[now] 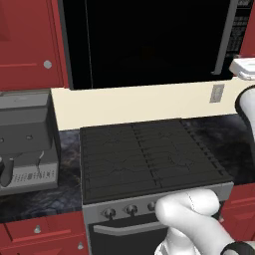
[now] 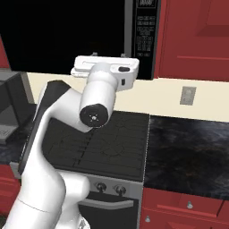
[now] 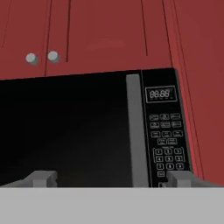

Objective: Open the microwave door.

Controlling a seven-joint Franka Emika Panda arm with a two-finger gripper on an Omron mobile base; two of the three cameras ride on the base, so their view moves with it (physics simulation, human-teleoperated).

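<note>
Here you see the microwave door [image 3: 65, 131] shut flush in its frame, a glossy black panel set under the red cabinets [image 3: 109, 35] and above the stove top [image 1: 149, 154]. Its grey vertical handle [image 3: 136, 131] runs down the door's right edge, just beside the keypad panel [image 3: 166, 135] with its digital display. From the hand view you look up at the door from below; the two finger tips [image 3: 41, 178] rise at the bottom corners, far apart, so the gripper [image 3: 109, 181] is spread wide and grasps nothing. The right tip sits below the keypad, the left one below the dark glass, and the handle's lower end falls between them, nearer the right tip. No tip touches the door that you can make out.

In the right base view the white hand [image 2: 105, 69] hangs level in front of the microwave's lower edge, above the stove's back edge. A grey coffee machine [image 1: 27, 144] stands on the dark counter [image 2: 188, 152] left of the stove, and a wall outlet [image 2: 188, 95] sits above the counter's right stretch.
</note>
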